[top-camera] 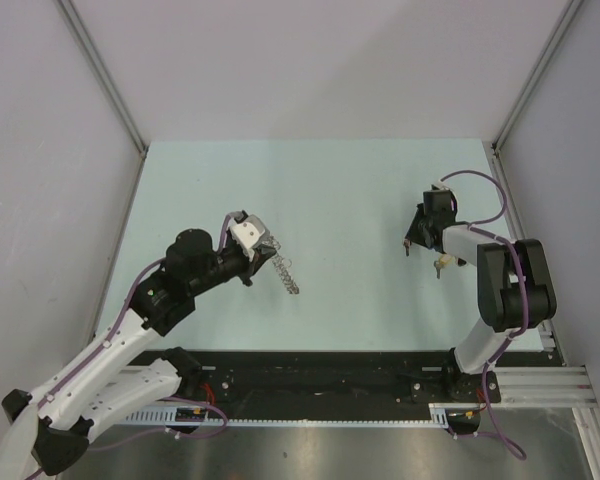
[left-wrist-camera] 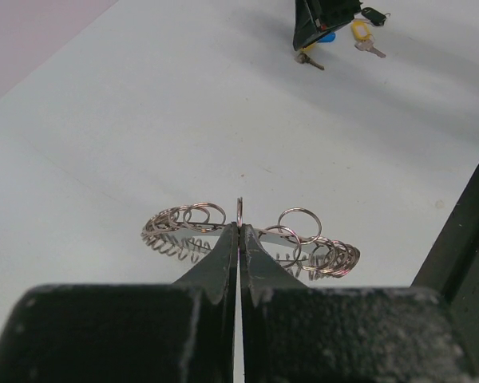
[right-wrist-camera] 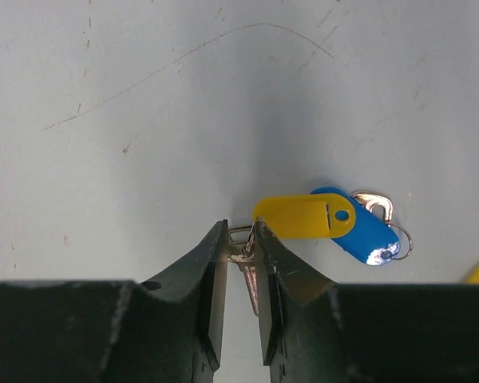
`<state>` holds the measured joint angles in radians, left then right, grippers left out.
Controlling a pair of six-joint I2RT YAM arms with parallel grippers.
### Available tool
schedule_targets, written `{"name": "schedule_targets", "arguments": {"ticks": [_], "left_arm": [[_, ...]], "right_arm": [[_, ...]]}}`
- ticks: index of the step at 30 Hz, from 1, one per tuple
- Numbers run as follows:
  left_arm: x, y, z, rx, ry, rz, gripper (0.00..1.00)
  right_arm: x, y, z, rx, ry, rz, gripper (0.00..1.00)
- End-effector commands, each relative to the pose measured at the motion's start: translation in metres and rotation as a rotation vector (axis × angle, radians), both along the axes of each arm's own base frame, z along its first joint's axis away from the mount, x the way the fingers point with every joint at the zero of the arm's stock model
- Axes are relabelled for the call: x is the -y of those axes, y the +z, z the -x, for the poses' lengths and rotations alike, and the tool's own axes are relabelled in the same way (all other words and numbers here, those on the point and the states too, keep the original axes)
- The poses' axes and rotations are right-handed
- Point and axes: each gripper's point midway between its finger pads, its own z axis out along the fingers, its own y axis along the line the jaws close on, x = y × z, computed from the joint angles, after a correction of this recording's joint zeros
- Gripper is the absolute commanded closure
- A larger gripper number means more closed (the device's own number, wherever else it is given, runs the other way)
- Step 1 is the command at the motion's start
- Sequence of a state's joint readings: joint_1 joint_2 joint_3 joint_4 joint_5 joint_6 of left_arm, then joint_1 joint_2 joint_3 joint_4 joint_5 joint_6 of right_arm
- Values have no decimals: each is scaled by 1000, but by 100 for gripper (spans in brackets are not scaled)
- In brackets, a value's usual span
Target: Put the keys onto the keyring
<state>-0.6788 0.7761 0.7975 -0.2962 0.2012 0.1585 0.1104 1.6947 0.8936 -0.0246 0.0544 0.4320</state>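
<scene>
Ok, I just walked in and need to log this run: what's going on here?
The left gripper is shut on one loop of the coiled metal keyring. Across the table, the right gripper is down at the keys, its jaws narrowly apart around the metal end of the yellow key; the blue key lies against it. No key is on the keyring yet.
</scene>
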Motion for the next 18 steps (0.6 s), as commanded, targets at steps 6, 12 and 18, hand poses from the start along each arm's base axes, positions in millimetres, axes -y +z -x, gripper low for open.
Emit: {"name": "schedule_targets", "arguments": {"ticks": [6,12,18], "left_arm": [[3,18,0,69,-13,37,100],[3,17,1,71,-15,38,100],[2,19,1,78,-12,41,100]], "right_arm": [[2,11,-9,23,-14,41,82],[-1,15,-4,14,12,52,95],[-5,47,21,-9,121,125,100]]}}
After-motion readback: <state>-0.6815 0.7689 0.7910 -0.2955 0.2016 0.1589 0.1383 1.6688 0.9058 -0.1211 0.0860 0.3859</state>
